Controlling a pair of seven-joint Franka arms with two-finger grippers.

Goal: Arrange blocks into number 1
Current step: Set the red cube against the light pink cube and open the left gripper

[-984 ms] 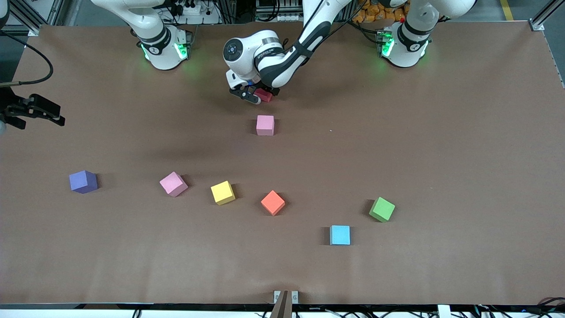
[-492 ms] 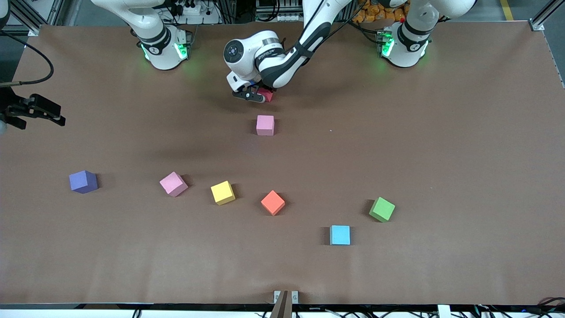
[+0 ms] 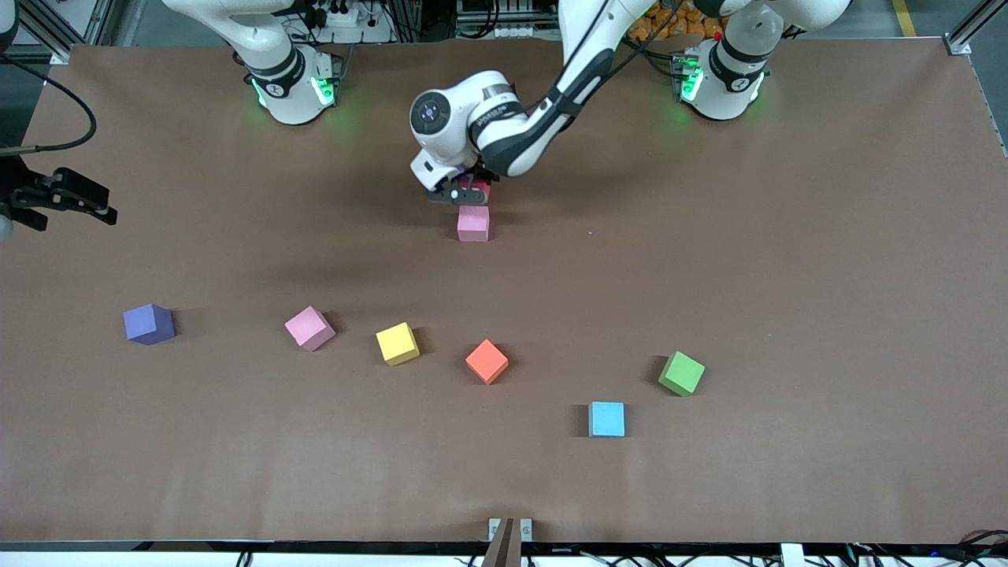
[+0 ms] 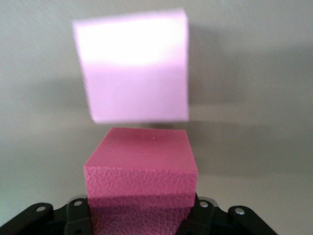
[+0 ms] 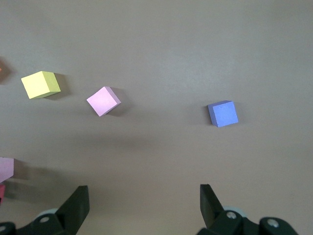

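Observation:
My left gripper (image 3: 465, 191) is shut on the red block (image 3: 481, 187), seen close up as a magenta-red cube (image 4: 142, 166) between its fingers. It hangs low over the table, right beside a pink block (image 3: 472, 223) that fills the left wrist view (image 4: 134, 73); I cannot tell whether the two touch. The second pink block (image 3: 309, 327), yellow (image 3: 398, 343), orange (image 3: 487, 361), green (image 3: 681, 372), light blue (image 3: 606, 419) and purple (image 3: 148, 324) blocks lie scattered nearer the front camera. My right gripper (image 3: 79, 201) waits open over the table's edge at the right arm's end.
The right wrist view shows the yellow block (image 5: 40, 84), the second pink block (image 5: 103, 101) and the purple block (image 5: 222, 113) on the brown table (image 3: 787, 276), with the right gripper (image 5: 144, 205) holding nothing.
My left gripper has carried the red block toward the front camera, from a clear gap away to right beside the pink block. The right arm has not moved.

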